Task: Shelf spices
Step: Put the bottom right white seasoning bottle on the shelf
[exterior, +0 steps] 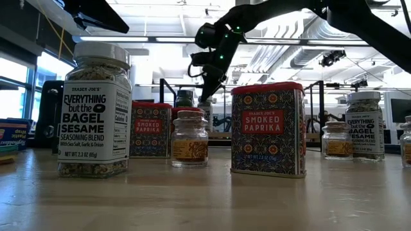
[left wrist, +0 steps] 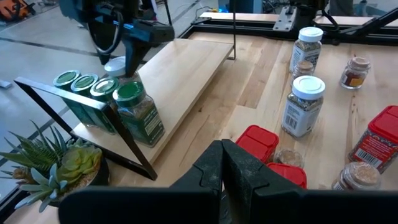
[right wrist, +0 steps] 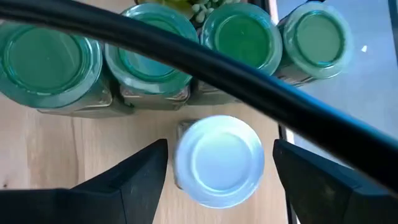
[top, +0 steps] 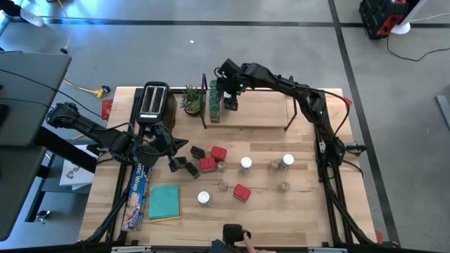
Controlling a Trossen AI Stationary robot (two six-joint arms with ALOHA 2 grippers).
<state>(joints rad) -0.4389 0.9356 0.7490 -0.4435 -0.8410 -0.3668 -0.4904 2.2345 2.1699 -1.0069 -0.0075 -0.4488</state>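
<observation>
White-lidded jar (right wrist: 217, 160) stands on the light-wood shelf (top: 260, 112) beside 4 green-lidded jars (right wrist: 146, 53), between the right gripper's (right wrist: 219, 171) parted fingers, ungripped.

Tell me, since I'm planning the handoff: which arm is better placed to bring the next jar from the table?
Probably left. The left claw is shut, empty, beside the red tins; the right claw is open around a white-lidded jar on the shelf.
</observation>
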